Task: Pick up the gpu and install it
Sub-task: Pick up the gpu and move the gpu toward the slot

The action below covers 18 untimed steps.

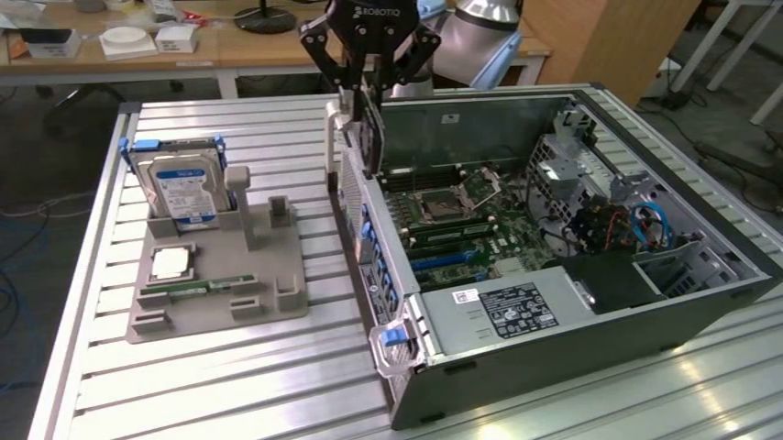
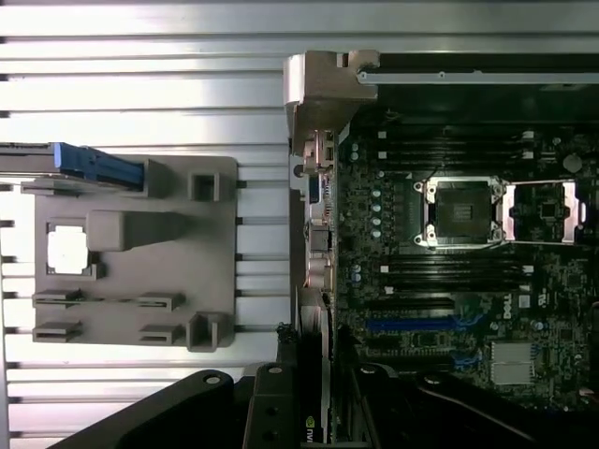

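Observation:
The gpu (image 1: pixel 369 137) hangs upright from my gripper (image 1: pixel 369 92), a dark flat card with its silver bracket (image 1: pixel 336 137) facing the exterior view's left. The fingers are shut on the card's upper edge. It hovers just over the rear wall of the open computer case (image 1: pixel 685 312), above the motherboard (image 1: pixel 471 215). In the wrist view the gpu (image 2: pixel 320 398) shows edge-on between the black fingers (image 2: pixel 271 412), over the case's rear edge. The blue expansion slots (image 2: pixel 412 325) lie close beside it.
A grey fixture tray (image 1: pixel 281 307) on the slatted aluminium table holds a hard drive (image 1: pixel 183 188) standing upright, a CPU chip (image 1: pixel 169 263) and a green memory stick (image 1: pixel 196 286). The power supply (image 1: pixel 514 307) and the drive cage with cables (image 1: pixel 612 220) fill the case's near and right parts.

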### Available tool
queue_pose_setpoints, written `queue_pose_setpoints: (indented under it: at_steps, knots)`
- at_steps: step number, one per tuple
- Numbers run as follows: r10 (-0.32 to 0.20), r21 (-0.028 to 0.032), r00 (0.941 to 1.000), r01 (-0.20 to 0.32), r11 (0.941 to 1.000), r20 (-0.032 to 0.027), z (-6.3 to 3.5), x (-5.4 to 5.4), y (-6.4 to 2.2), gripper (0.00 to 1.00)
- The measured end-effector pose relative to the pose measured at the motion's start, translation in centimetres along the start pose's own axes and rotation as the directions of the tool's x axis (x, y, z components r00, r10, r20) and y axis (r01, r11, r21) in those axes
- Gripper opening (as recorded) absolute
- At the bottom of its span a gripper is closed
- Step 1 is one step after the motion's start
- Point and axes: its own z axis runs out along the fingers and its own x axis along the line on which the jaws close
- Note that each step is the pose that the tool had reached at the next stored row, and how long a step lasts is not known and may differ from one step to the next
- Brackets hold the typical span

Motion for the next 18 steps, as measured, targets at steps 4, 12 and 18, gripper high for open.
queue_pose_setpoints:
  at_steps: [4,12,18]
  knots:
    - [0.001,0.0001,1.0000,-0.001,1.0000,-0.0019,-0.01,-0.8,0.03,0.26]
    - [0.002,0.0003,1.0000,-0.002,1.0000,-0.0063,-0.03,-3.1,0.12,0.26]
    - [0.003,0.0005,0.9999,-0.003,1.0000,-0.0099,-0.05,-4.6,0.17,0.26]
